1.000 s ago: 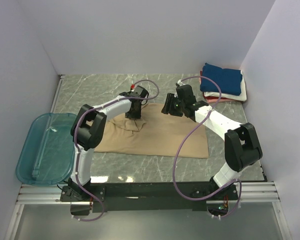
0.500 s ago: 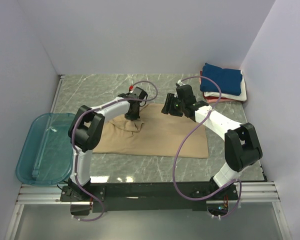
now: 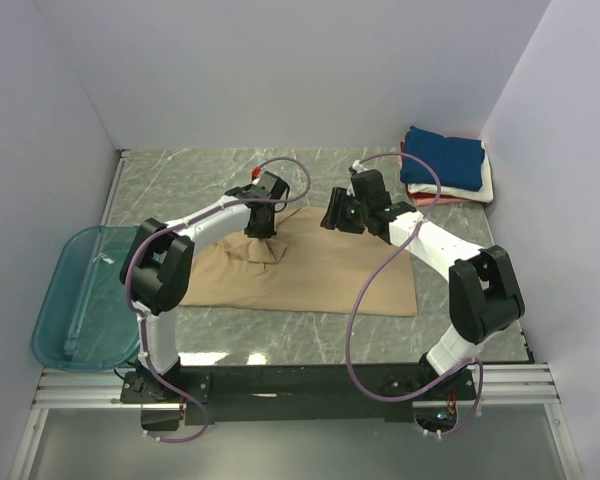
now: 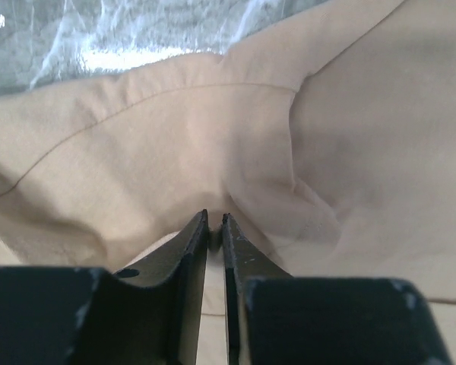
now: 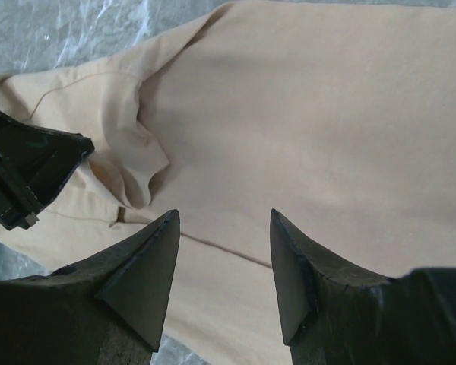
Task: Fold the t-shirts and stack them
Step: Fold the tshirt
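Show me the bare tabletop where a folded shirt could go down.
Free: the marble strip between the tan t-shirt and the arm bases, and the far-left corner behind it. Crowded: teal tub at left, folded shirt stack far right.

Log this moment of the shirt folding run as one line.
left gripper: shut on tan t-shirt, cloth bunched | right gripper: open, over the shirt | folded stack: far right corner

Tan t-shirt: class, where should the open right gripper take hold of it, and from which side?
Grip the tan t-shirt at its far edge, near the right gripper, coming straight down from above. The cloth lies spread flat, so probably only an edge or a raised wrinkle gives the jaws something to pinch; the smooth middle offers nothing.
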Tool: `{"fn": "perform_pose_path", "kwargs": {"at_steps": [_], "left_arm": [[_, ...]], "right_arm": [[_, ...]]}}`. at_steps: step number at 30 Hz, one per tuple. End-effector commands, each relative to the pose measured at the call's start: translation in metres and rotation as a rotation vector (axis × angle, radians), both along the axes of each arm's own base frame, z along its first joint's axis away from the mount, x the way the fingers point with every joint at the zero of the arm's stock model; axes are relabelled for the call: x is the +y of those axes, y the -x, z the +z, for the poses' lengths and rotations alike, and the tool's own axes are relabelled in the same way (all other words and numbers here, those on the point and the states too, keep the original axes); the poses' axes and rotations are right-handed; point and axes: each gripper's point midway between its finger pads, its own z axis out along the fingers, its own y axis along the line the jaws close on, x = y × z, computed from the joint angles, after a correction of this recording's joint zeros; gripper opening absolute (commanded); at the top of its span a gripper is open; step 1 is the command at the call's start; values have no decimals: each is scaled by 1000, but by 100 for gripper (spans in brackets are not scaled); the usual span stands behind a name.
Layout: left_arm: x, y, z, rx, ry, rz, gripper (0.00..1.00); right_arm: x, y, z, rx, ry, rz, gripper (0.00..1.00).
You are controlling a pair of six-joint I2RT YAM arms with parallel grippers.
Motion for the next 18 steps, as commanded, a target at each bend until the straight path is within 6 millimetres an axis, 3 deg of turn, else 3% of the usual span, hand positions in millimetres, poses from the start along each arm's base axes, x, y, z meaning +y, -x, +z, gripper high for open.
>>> {"fn": "perform_pose_path", "kwargs": {"at_steps": [1, 7, 10, 18], "left_arm": [[-6, 1, 19, -41, 57, 3, 19], [-4, 8, 15, -33, 66, 6, 17], [-2, 13, 15, -30, 76, 14, 10], [13, 40, 33, -73, 155, 110, 1]], "right_arm": [[15, 3, 5, -24, -9, 60, 58], [33, 9, -6, 5, -3, 111, 58], [40, 13, -11, 15, -2, 128, 58], [44, 16, -15, 19, 12, 123, 58]]}}
